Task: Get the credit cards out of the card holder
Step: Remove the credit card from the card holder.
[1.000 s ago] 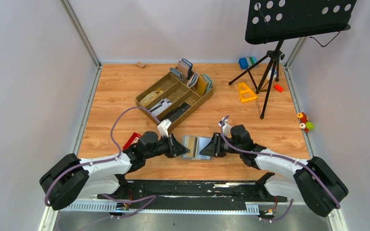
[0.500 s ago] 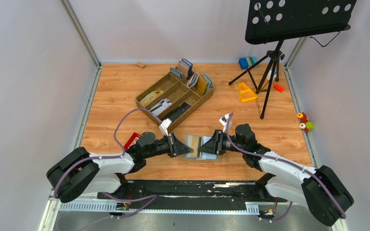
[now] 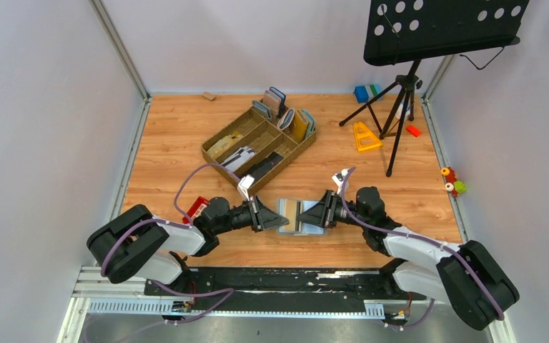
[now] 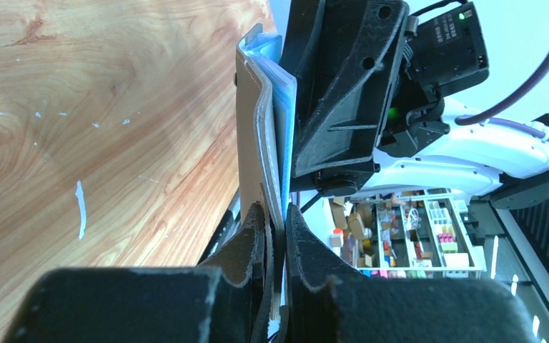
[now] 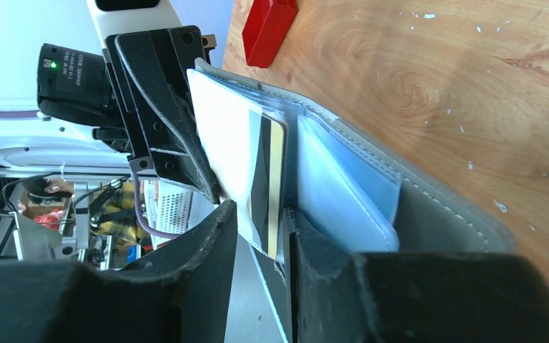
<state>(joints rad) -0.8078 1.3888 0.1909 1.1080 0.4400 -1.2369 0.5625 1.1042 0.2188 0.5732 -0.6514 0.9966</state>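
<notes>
Above the scuffed wooden tabletop (image 3: pixel 179 136), boxed in by pale grey walls, the open card holder (image 3: pixel 288 209) is held roughly flat between the arms. The left gripper (image 4: pixel 275 227) clamps its grey flap. The right gripper (image 5: pixel 263 218) straddles a striped credit card (image 5: pixel 271 171).

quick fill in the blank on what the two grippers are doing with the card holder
1. The left gripper clamps one edge of the card holder, which is ___, not folded shut.
2. The right gripper straddles a ___ in the holder.
3. The block nearest the holder is ___.
Missing: open; card; red.
</notes>
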